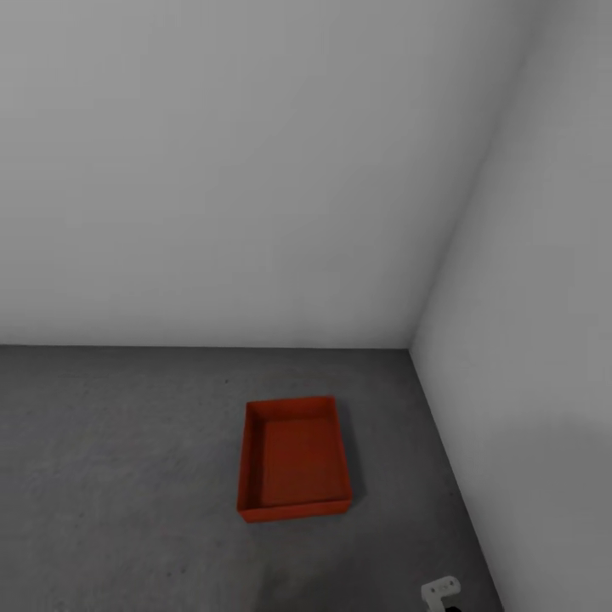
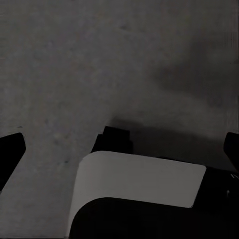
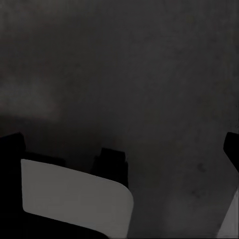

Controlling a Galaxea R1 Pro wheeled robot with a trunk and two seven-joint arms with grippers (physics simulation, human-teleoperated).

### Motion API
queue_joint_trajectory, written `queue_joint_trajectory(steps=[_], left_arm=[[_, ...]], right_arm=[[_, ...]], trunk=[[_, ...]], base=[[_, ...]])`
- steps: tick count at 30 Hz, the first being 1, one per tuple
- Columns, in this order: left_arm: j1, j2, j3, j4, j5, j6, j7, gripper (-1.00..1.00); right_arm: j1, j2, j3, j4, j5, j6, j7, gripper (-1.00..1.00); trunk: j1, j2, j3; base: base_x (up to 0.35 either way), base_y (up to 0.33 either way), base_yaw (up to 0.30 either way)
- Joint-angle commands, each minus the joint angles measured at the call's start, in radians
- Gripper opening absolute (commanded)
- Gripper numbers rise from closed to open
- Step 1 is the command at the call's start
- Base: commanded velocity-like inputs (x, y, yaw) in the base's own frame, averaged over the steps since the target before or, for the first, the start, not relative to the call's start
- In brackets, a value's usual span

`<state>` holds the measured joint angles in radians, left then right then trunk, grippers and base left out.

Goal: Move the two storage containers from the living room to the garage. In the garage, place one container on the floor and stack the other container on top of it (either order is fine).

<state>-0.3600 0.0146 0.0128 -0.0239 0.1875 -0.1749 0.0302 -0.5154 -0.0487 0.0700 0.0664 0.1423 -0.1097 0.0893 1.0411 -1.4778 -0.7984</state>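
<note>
In the head view, one storage container (image 1: 295, 459) sits on the floor (image 1: 119, 476) in the lower middle of the frame, slightly right of centre. It is a red-orange, open-top rectangular bin with thin plain walls, and its inside is bare. It rests flat on the dark grey speckled concrete, with its longer sides running roughly away from the camera. It lies near the room's corner, where two plain white-grey walls (image 1: 255, 170) meet at the right of the frame, but it touches neither wall. A small white part of the robot (image 1: 440, 590) shows at the bottom right edge of this view, well apart from the container.

In the left wrist view, the left gripper (image 2: 119, 144) looks down at bare concrete. Its dark fingers (image 2: 11, 152) show at the left and right edges of the frame, spread wide with nothing between them: released. A white and black part of the robot's body (image 2: 139, 179) lies below in the lower middle of the frame.

In the right wrist view, the right gripper (image 3: 119, 144) also faces the concrete, which looks darker here. Its fingers (image 3: 10, 144) likewise stand at the far edges of the frame, spread and grasping nothing. A light grey panel of the robot (image 3: 74, 196) fills the lower left.
</note>
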Motion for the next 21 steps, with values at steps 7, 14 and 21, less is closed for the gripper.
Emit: queue_joint_trajectory(steps=[7, 14, 21], left_arm=[[0.0, -0.001, 0.001, 0.001, 0.004, -0.003, 0.001, 1.0], [0.0, -0.003, 0.001, 0.001, 0.004, -0.003, 0.001, 1.0], [0.0, -0.006, 0.001, 0.001, 0.005, -0.002, 0.001, 1.0]], right_arm=[[-0.002, 0.001, 0.007, 0.004, 0.005, -0.007, 0.001, 1.0], [-0.002, 0.002, 0.007, 0.004, 0.004, -0.007, 0.002, 1.0], [-0.002, 0.003, 0.007, 0.004, 0.005, -0.007, 0.003, 1.0]], trunk=[[-0.028, 0.049, 0.021], [-0.054, 0.098, 0.043], [-0.081, 0.147, 0.065]], base=[[-0.337, 0.0, 0.0], [-0.334, 0.0, 0.0], [-0.099, 0.0, 0.0]])
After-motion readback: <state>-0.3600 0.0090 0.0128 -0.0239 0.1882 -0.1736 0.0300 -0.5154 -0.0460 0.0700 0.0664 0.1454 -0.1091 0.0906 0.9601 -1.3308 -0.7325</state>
